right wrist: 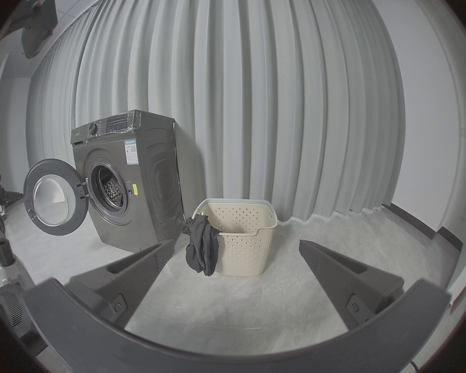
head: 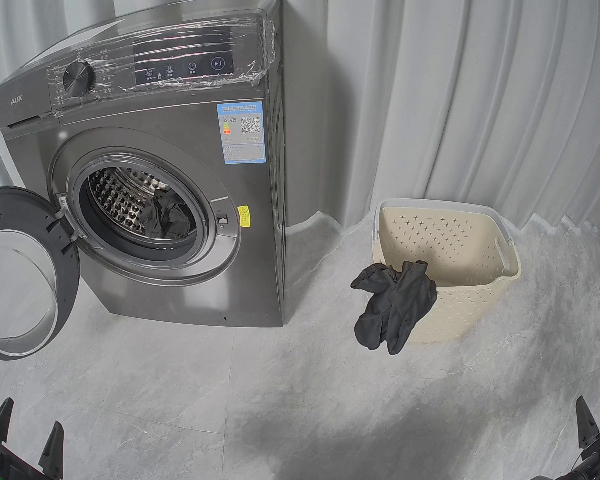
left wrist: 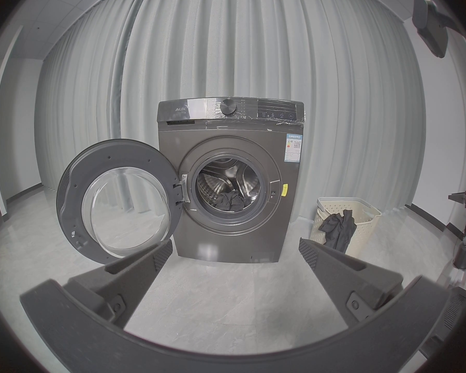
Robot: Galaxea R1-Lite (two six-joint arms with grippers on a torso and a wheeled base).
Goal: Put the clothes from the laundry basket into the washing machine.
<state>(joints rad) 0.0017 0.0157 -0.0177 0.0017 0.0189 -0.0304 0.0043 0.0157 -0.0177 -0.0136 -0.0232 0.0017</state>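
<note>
Far left, low down: left gripper (head: 30, 428), fingers wide apart, holding nothing. Just above it, the round door (head: 20, 271) of the washing machine (head: 180, 135), swung open to the left. Inside the drum (head: 123, 191), one dark cloth (head: 167, 216) already lying there. Right of the machine and apart from it, the laundry basket (head: 497, 245) on the floor, with a second dark cloth (head: 395, 305) hanging over its front rim, partly in, mostly out. Far right, low down: right gripper (head: 598, 401), also wide apart and holding nothing.

Next job, most likely: grab the hanging cloth. Best done with the right gripper, being nearer. Come down on the bunched part at the rim, not the loose ends. Pinch plenty of cloth. Lift straight up to avoid snagging the rim or tipping the basket, likely a light one. Then carry across and push deep into the drum.

Around: pale curtain (head: 447, 68) behind, grey floor (head: 280, 401) below. In the way: the machine's front corner on the trip across, and the open door near the left arm.
</note>
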